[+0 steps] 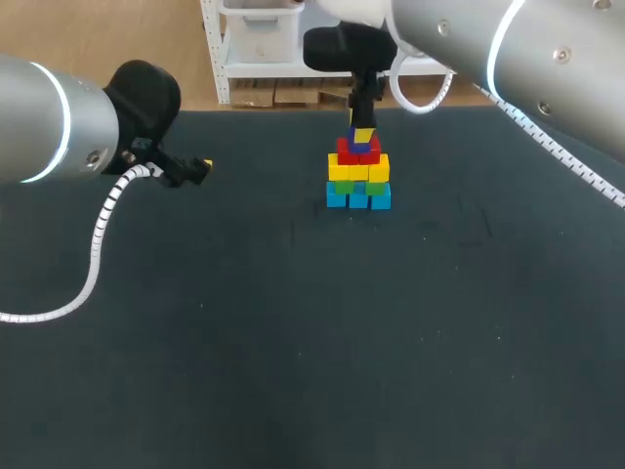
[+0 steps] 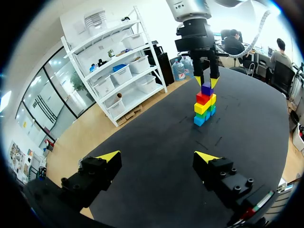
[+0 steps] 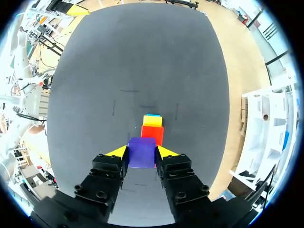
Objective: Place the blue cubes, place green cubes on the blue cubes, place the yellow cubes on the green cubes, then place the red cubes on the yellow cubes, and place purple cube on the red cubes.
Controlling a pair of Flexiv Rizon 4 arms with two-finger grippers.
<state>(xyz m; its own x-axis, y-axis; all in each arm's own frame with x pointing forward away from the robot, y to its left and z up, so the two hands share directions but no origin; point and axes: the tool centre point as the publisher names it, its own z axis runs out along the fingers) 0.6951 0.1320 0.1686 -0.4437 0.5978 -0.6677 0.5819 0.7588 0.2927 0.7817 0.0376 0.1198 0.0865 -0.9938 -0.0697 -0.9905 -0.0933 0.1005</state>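
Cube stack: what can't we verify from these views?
1. Green cubes: head view shows only a sliver between yellow cubes and blue cubes; count unclear.
2. Purple cube: seated on red cubes? Right wrist view looks straight down, right gripper shut on it; left wrist view too small.
3. Back of the stack: hidden by its front in head view.

The stack of cubes [image 1: 358,182] stood on the surface [image 1: 293,342] in the upper middle. The right hand [image 1: 362,137] held the top cube [image 1: 362,148] from above. The left hand [image 1: 200,168] sat well apart, upper left.
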